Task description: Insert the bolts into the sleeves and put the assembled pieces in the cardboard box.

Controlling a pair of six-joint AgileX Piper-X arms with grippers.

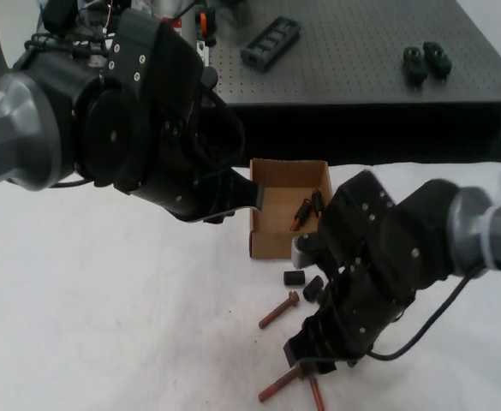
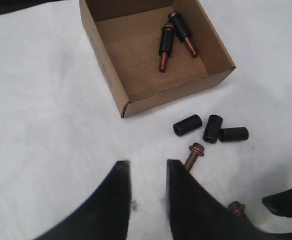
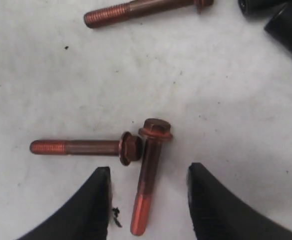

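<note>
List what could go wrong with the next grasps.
1. The right gripper is open over one bolt whose head touches a second bolt; closing might drag both.
2. The three sleeves lie bunched together; the open left gripper may knock neighbours when taking one.

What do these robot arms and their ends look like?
The left arm and right arm have black housings dotted with small screws, joined to grey links. Black cables loop alongside. The left tool and right tool each end in two black tapering fingers.
</note>
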